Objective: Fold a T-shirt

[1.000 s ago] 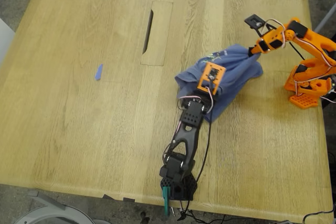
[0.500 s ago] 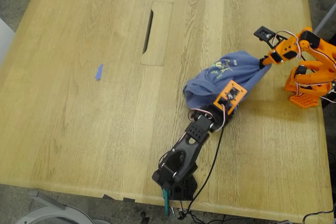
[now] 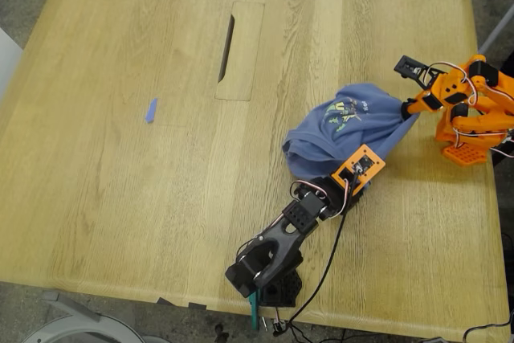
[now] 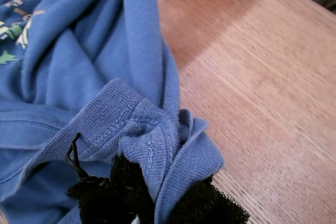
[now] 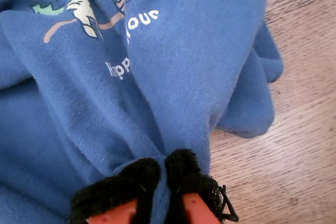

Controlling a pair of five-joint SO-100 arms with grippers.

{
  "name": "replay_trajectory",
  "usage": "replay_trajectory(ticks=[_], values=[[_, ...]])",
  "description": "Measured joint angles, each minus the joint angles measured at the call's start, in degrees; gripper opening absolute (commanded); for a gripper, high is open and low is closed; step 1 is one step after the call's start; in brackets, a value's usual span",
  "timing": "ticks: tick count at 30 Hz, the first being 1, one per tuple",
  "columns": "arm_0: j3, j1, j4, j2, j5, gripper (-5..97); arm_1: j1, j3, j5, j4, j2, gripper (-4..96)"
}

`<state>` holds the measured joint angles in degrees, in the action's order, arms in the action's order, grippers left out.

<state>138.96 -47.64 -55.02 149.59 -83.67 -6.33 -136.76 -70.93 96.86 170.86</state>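
Clamping with my first claw [image 4: 157, 198] on a stitched hem fold of the slate-blue short-sleeved cotton T-shirt [image 4: 79, 77], with the black foam pads [image 4: 210, 211] pressed together on the cloth and the fabric bunching up over them. Reaching in on the black arm from the exterior view's lower middle, carrying a small orange camera plate [image 3: 359, 168] above that claw [image 3: 356, 181] at the shirt's near edge. Pinching with my second claw [image 5: 163, 182] on a gathered pleat of the same shirt [image 5: 157, 77], its orange fingers [image 5: 197, 208] with black padding squeezed shut around the pleat. Coming in on the orange arm from the exterior view's right, meeting the garment's far right corner there [image 3: 408, 108] and drawing that corner into a narrow point. Lying crumpled between both claws, as a rumpled heap [image 3: 337, 130] on the pale wooden counter [image 3: 120, 158], right of centre in the exterior view. Showing a green-and-yellow cartoon print [image 3: 341, 112] on top of the heap, with pale lettering [image 5: 142, 19] beside the figure in the second wrist view. Sitting just beside the heap, at the exterior view's right edge, an orange arm base [image 3: 466, 146]. Resting well apart, toward the exterior view's left, a tiny blue scrap [image 3: 151, 110], and beyond the heap a rectangular inset panel with a dark slot [image 3: 239, 50].
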Motion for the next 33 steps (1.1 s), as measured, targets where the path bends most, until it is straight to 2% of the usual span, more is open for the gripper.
replay_trajectory(ticks=[6, 17, 19, 23, 25, 27, 33], values=[[6.24, -0.18, 4.92, 0.35, 0.09, 0, 1.05, -5.01, 0.0, 0.0, 3.87, 0.3], [13.54, -0.18, 22.15, -3.6, -0.26, 1, -0.97, -11.69, -0.53, 0.09, 11.78, 0.3], [13.71, 0.79, 25.93, -6.15, -0.26, 4, -1.49, -12.22, -0.7, -0.79, 12.74, 4.5], [13.71, 2.81, 31.11, -10.11, -1.49, 21, -3.34, -13.45, -0.7, -1.85, 14.41, 16.3], [13.71, 3.16, 31.99, -10.99, -2.72, 36, -4.48, -14.06, -0.7, -2.37, 15.73, 21.6], [13.71, 3.52, 32.87, -11.16, -3.16, 46, -5.01, -14.5, -0.88, -2.72, 16.7, 27.0], [13.71, 5.63, 34.28, -11.16, -5.27, 62, -6.68, -15.21, -0.62, -4.22, 18.46, 38.3]])
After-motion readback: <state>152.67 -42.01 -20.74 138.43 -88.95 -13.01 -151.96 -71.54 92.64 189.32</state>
